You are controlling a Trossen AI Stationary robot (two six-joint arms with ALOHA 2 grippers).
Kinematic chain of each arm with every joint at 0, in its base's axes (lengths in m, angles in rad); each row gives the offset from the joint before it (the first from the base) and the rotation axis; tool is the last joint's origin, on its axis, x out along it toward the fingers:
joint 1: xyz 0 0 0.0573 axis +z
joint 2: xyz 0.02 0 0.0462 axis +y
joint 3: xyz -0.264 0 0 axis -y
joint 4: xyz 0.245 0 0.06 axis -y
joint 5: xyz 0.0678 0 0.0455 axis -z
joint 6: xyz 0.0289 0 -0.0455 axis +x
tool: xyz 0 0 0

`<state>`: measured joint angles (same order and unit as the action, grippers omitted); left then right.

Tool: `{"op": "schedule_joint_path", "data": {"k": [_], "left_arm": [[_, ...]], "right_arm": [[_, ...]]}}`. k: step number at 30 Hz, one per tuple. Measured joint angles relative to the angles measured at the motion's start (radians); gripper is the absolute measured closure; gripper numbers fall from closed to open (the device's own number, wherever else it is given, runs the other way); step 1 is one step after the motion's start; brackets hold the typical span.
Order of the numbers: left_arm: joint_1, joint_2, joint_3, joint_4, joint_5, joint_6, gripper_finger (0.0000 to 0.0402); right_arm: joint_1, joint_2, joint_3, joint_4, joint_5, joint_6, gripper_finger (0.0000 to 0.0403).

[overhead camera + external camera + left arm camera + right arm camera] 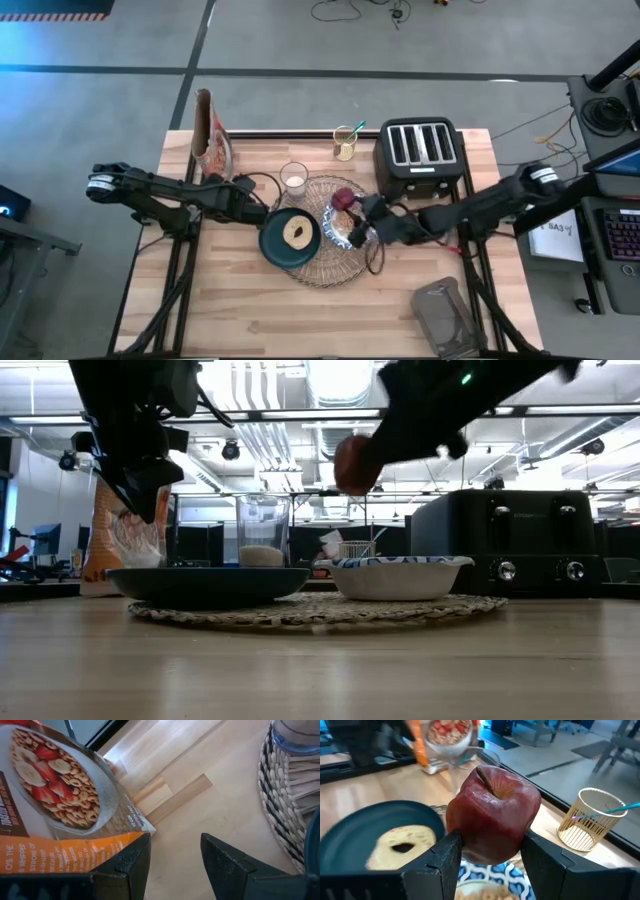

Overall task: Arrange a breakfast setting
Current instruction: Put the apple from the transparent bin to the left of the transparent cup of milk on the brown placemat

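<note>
A round woven placemat (335, 262) carries a dark teal plate (272, 247) with a bagel (296, 233), and a blue-and-white bowl (395, 576) beside it. A small glass (293, 178) stands on the far edge of the mat. My right gripper (356, 208) is shut on a red apple (492, 815) in the air over the bowl. My left gripper (175, 855) hangs open at the plate's left with nothing between its fingers, near an orange cereal box (55, 795). My right gripper pinches the apple's two opposite sides (465, 845) between its two fingers. The fingers come from the table's right, nearly level and slanting slightly down. The apple is lifted clear above the bowl (490, 872), its stem hollow (492, 792) turned up toward the wrist camera.
A black four-slot toaster (420, 150) stands at the far right of the table. A small wire basket (346, 143) holding a teal straw is at the far edge. A grey object (445, 315) lies near the front right corner. Bare wood shows along the near side.
</note>
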<state>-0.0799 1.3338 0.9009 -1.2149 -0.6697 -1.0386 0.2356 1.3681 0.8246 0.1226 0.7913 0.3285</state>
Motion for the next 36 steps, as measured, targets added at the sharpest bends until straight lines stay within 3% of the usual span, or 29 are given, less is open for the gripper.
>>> {"op": "schedule_joint_path", "data": {"k": [14,24,36], "left_arm": [[0.0,0.0,0.0,0.0,-0.003,0.0,0.0244],[0.0,0.0,0.0,0.002,-0.003,0.001,0.0244],[0.0,0.0,0.0,0.003,-0.003,0.001,0.0244]], "right_arm": [[-0.27,0.207,0.0,0.276,-0.279,-0.102,0.0227],[-0.363,0.275,0.0,0.281,-0.303,-0.104,0.0227],[-0.369,0.324,0.0,0.324,-0.315,-0.12,0.0227]]}}
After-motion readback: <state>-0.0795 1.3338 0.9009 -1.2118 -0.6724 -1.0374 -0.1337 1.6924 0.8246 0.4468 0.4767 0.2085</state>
